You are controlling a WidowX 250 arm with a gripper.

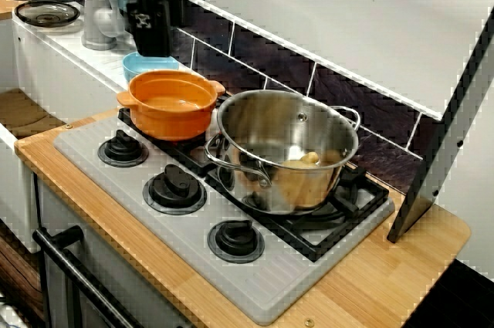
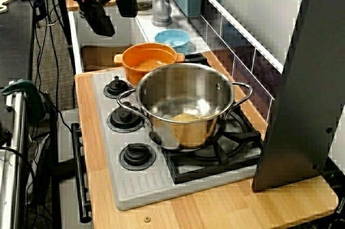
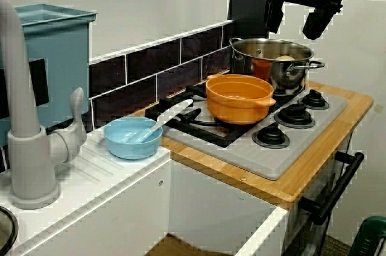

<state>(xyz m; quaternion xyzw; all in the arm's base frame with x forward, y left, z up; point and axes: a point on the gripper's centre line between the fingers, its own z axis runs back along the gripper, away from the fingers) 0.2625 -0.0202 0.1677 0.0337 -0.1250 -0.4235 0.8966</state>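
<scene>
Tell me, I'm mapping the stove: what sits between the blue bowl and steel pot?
The orange pot stands between blue bowl and steel pot; the view from the sink side shows it.

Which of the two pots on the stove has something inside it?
The stainless steel pot, the shiny one with loop handles: a yellowish piece lies on its bottom. The orange pot beside it looks empty.
</scene>
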